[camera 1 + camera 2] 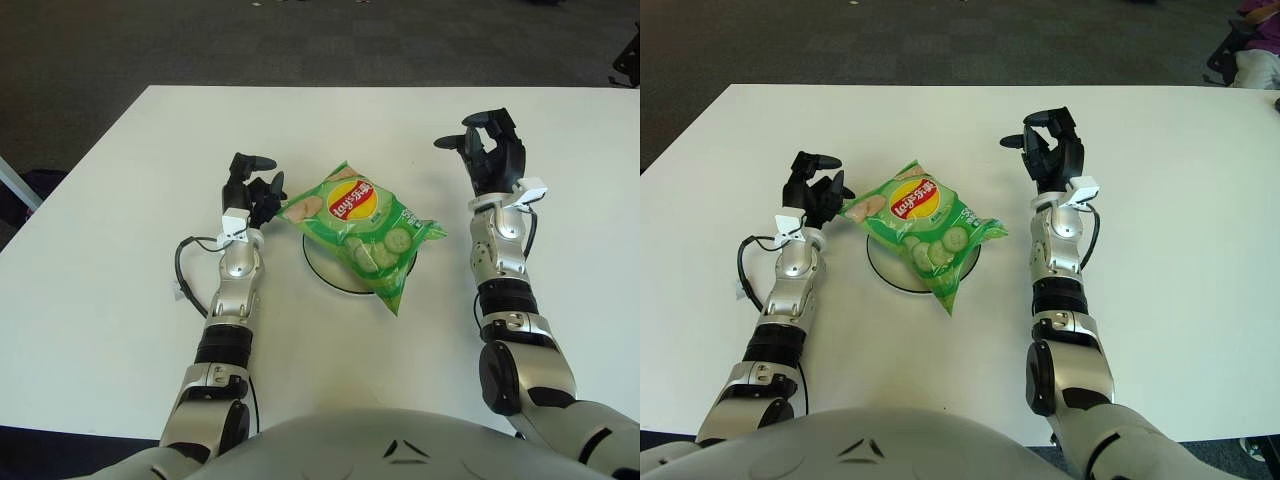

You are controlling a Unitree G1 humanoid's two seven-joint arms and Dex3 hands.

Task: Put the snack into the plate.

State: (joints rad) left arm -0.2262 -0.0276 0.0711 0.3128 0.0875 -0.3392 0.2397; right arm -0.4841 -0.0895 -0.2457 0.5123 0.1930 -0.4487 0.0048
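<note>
A green bag of chips, the snack (358, 228), lies across the white plate (330, 271) at the centre of the frame, on the white table (120, 200), covering most of the plate and overhanging its rim on the right and lower edges. The left hand (251, 190) shows just left of the bag, its dark fingers (268, 188) loosely curled right at the bag's upper-left corner; whether they touch or pinch that corner cannot be told. The right hand (487, 150) is raised at the upper right of the frame, well apart from the bag, fingers partly curled and holding nothing
</note>
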